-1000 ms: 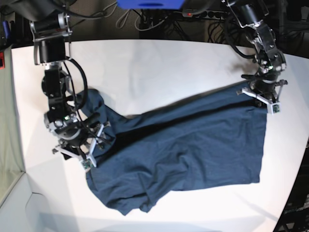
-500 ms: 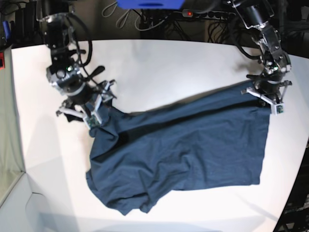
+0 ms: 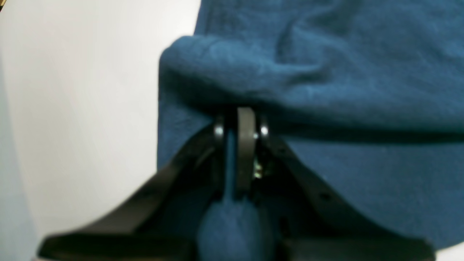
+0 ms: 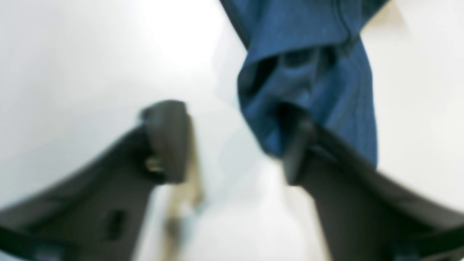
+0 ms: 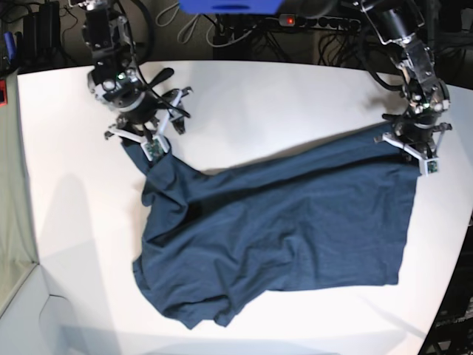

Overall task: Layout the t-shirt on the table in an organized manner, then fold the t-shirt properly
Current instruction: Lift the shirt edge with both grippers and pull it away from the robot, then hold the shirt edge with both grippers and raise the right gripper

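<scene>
— Where is the t-shirt [image 5: 281, 237]?
— I see it spread on the table [image 5: 244, 103]; my left gripper [image 3: 239, 125] pinches one corner tight.
— And the other?
— My right gripper [image 4: 235, 145] has its fingers apart; cloth lies beneath one finger.

Bright, even overhead light washes the table [image 5: 259, 96] nearly featureless, with soft shadows at seven o'clock in the base view. Both wrist views are blurred, the right worst; the t-shirt [image 5: 295, 229] weave is sharp only toward twelve o'clock.
</scene>
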